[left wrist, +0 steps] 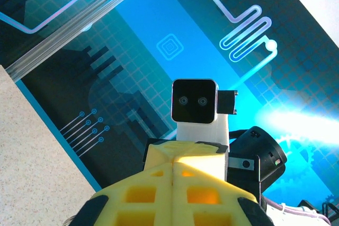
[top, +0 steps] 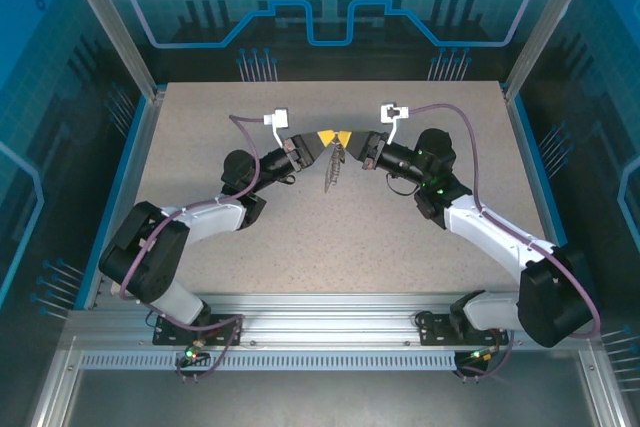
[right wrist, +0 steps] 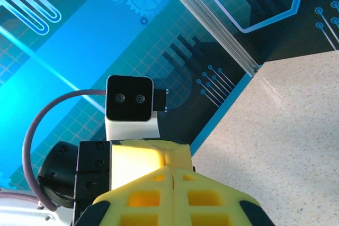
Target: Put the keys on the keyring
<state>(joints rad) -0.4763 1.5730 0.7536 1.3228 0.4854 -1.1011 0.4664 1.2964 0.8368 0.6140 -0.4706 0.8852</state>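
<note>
Left fingers (top: 325,137) and right fingers (top: 344,137) are both closed, tip to tip; the keyring (top: 332,172) sits just below that meeting point, long axis running toward the arm bases, equally near both; hold unclear.

The keyring (top: 332,173) looks too small to tell fringe from key; fingers (top: 326,137) hide its top.

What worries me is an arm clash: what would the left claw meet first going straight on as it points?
The right claw, facing the left claw tip to tip; whether they touch is unclear. The keyring shows below their tips in the top view.
</note>
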